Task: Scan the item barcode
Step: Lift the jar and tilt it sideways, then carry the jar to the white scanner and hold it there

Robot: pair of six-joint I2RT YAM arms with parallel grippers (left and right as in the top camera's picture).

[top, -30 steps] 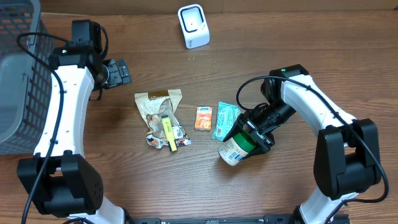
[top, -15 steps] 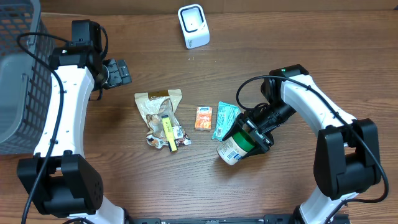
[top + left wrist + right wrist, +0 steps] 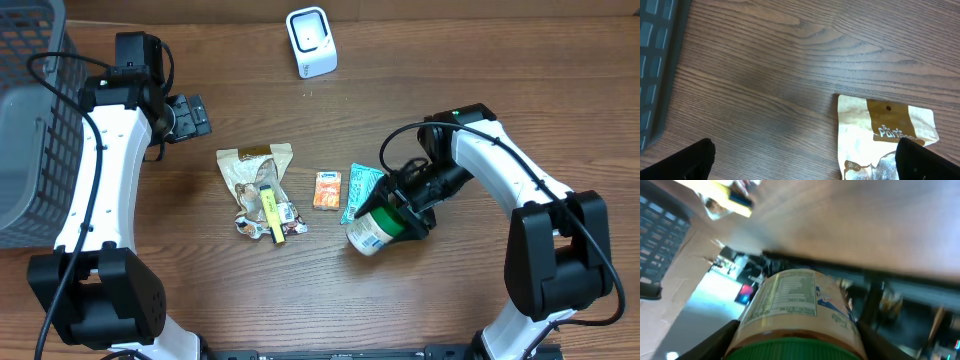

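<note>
Jar nudged up-left to teal pack edge, R gripper clamping it, L gripper wide

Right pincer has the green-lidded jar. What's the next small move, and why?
Probably lift the jar clear of the teal packet beside it and carry it toward the white scanner. The right pincer grips it at the green lid end, and it is far from the scanner.

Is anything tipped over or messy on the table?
Only the green-lidded, white-labelled jar looks odd: the right gripper holds it near its lid, tipped sideways next to the teal packet. Nothing has spilled.
</note>
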